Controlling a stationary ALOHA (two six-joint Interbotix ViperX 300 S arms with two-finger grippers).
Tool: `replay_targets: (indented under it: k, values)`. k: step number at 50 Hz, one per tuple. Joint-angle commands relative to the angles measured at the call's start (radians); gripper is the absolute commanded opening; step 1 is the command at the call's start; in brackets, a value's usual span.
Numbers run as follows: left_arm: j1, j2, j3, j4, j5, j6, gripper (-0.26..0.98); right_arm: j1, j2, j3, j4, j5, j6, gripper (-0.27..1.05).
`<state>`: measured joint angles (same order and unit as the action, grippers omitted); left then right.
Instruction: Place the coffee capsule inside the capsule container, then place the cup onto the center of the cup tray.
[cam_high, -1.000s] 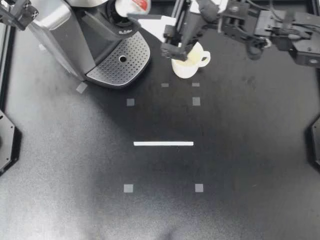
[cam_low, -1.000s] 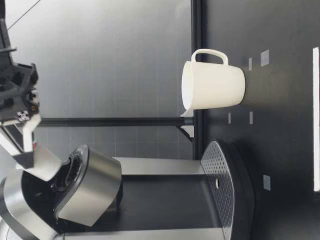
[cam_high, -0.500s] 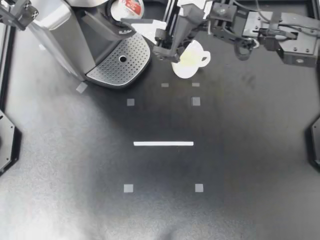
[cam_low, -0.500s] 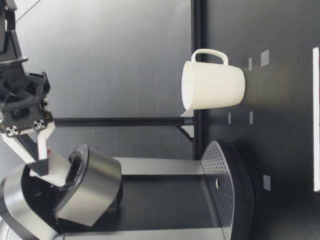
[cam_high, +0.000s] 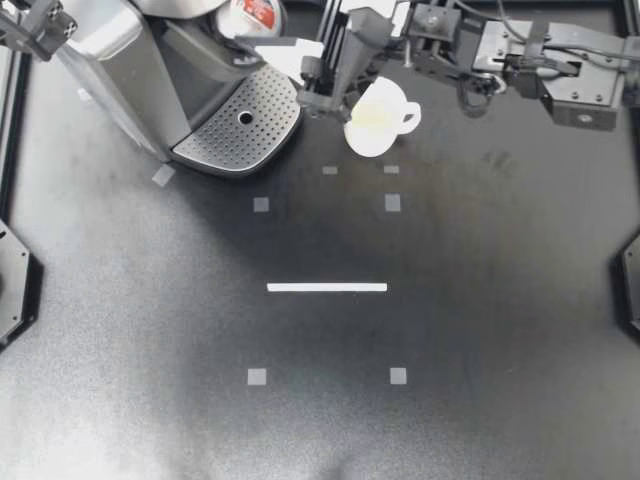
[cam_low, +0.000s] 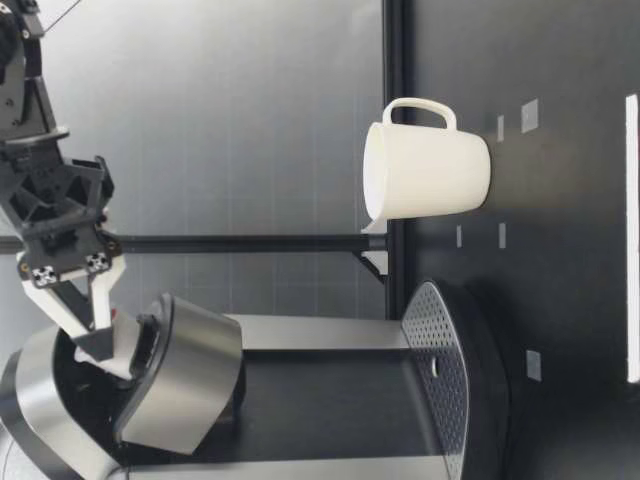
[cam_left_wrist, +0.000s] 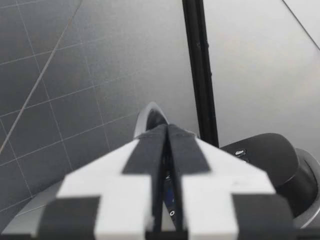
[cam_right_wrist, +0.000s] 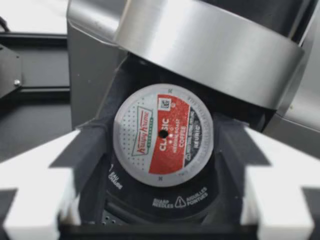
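My right gripper (cam_high: 262, 22) is at the top of the coffee machine (cam_high: 120, 70), pointing roughly level into the machine's open head. The coffee capsule (cam_right_wrist: 162, 134) lies straight ahead of it, foil face turned to my wrist camera. It sits in the black ring of the capsule container (cam_right_wrist: 165, 205). The machine's silver lid (cam_right_wrist: 210, 45) is tipped up just beyond the capsule. My gripper straddles the capsule, but I cannot tell whether it is clamped on it or loose around it.

Lower down, the perforated cup tray (cam_high: 215, 140) juts from the machine's base. The cup (cam_high: 375, 125) stands upright on the table (cam_high: 480, 330) beside the tray, a little apart from it. Its handle points away from the machine, and my right arm (cam_high: 470, 50) passes above its rim.

On the machine's far side from the cup, my left gripper (cam_high: 50, 25) hangs by the machine's upper corner. Its fingers (cam_left_wrist: 150, 150) are pressed flat together with nothing between them.

Farthest from the machine, small grey squares (cam_high: 261, 204) and a white tape strip (cam_high: 327, 287) lie on the table, well apart from the tray.
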<state>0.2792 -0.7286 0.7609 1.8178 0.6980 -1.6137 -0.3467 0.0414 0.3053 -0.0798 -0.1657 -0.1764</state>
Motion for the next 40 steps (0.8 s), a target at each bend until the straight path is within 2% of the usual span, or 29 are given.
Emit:
replay_targets:
  k: [1, 12, 40]
  values:
    - [0.003, -0.002, -0.011, 0.005, 0.003, 0.000, 0.08, -0.005, -0.008, -0.034, -0.002, 0.002, 0.002, 0.56]
    - [0.003, -0.002, -0.011, 0.006, 0.003, 0.000, 0.08, -0.005, -0.006, -0.037, -0.002, 0.002, 0.003, 0.77]
    - [0.003, -0.002, 0.005, 0.006, 0.003, -0.006, 0.08, -0.005, -0.092, 0.034, 0.009, -0.028, 0.011, 0.77]
